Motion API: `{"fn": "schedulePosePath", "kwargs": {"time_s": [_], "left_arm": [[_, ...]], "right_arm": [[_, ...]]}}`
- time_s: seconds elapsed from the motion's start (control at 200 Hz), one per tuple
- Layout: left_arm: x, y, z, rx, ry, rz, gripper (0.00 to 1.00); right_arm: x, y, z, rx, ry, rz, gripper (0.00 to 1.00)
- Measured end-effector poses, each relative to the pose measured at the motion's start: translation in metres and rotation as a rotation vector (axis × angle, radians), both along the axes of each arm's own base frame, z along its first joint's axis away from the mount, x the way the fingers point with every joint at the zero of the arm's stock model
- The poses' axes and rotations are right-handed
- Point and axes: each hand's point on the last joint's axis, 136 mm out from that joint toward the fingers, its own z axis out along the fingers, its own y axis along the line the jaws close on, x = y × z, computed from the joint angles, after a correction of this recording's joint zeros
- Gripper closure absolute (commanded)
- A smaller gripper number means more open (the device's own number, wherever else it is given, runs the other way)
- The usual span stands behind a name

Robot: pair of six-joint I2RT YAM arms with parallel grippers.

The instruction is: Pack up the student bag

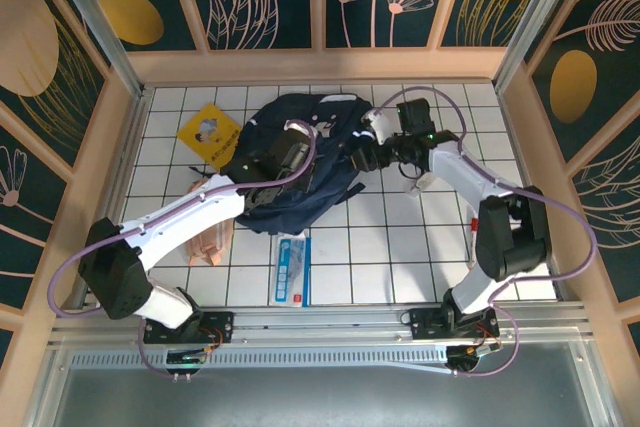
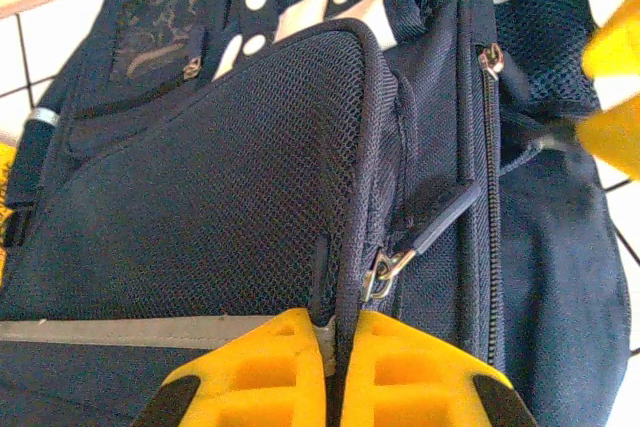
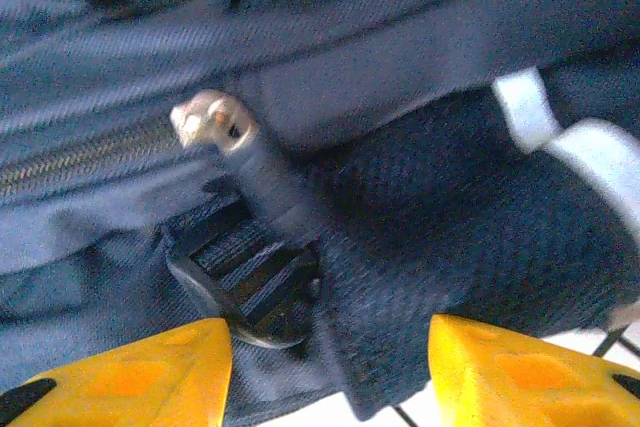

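Lying at the far centre of the tiled surface is the student bag. Left fingers are closed on its mesh-pocket piping. Right fingers stand apart around a fabric fold beside a buckle; grip cannot be confirmed.

The student bag, a large navy-blue fabric backpack, is lying flat and somewhat crumpled on the white-tiled worktop, towards the back and about mid-width, with its white-patched top end pointing to the far wall. Its front is facing up, showing a dark mesh front pocket edged with piping, a grey reflective stripe running across below it, and white dots nearer the top. The zips in view are sitting closed with a metal pull hanging loose, and a black buckle is resting against the fabric.
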Motion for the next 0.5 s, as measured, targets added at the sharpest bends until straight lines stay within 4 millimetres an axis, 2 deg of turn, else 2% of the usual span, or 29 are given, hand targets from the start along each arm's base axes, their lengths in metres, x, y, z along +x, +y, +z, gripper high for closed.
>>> {"fn": "schedulePosePath", "kwargs": {"time_s": [0.175,0.275,0.4,0.5], "left_arm": [[-0.007,-0.005,-0.012,-0.029,0.028,-0.039,1.0],[-0.011,-0.008,-0.016,-0.046,0.046,-0.055,1.0],[-0.013,-0.013,-0.017,-0.077,0.055,-0.068,1.0],[-0.014,-0.017,-0.016,-0.101,0.063,-0.078,1.0]], "right_arm": [[0.007,0.006,0.011,0.075,0.148,-0.096,0.47],[0.006,0.002,0.007,0.097,0.238,-0.203,0.48],[-0.01,-0.016,-0.006,0.049,0.315,-0.353,0.49],[-0.03,-0.024,-0.004,0.014,0.318,-0.407,0.49]]}}
